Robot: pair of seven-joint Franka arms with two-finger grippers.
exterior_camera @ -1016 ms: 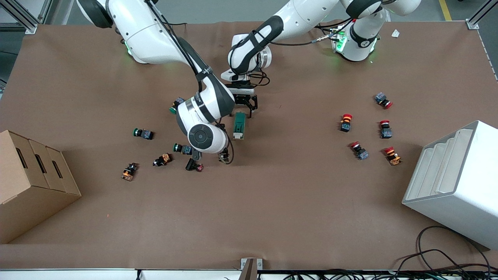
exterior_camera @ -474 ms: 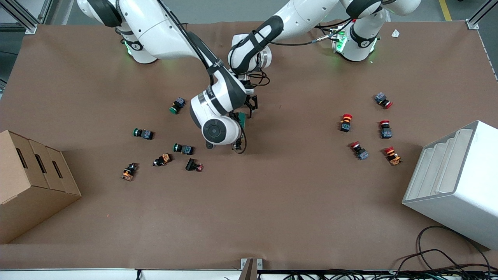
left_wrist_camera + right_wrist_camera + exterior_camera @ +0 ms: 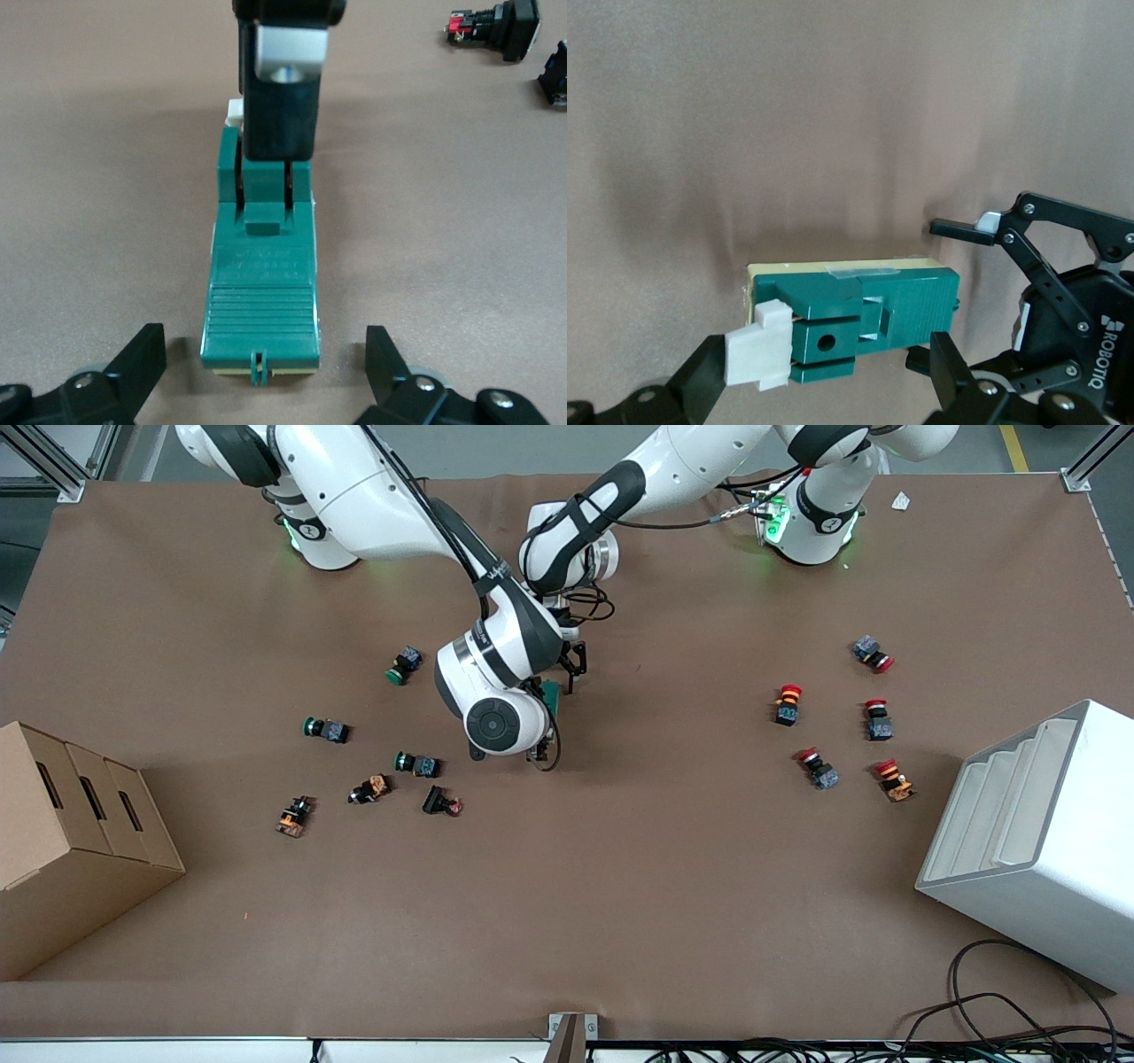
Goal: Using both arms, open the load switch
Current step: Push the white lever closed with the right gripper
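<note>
The load switch (image 3: 263, 283) looks light, rigid and likely to slide, so brace its green body and pull the white lever (image 3: 762, 345). The left gripper (image 3: 266, 372) straddles one end, fingers spread, holding nothing. The right gripper (image 3: 819, 376) brackets the lever end, also agape and empty.

The worktop (image 3: 620, 886) is lit evenly and brightly from overhead, with soft shadows cast beneath the arms and beside the boxes. Green glow is seen at the arm bases. In the right wrist view a broad dim shadow is thrown around the load switch (image 3: 859, 323); slight softness is noted there.
</note>
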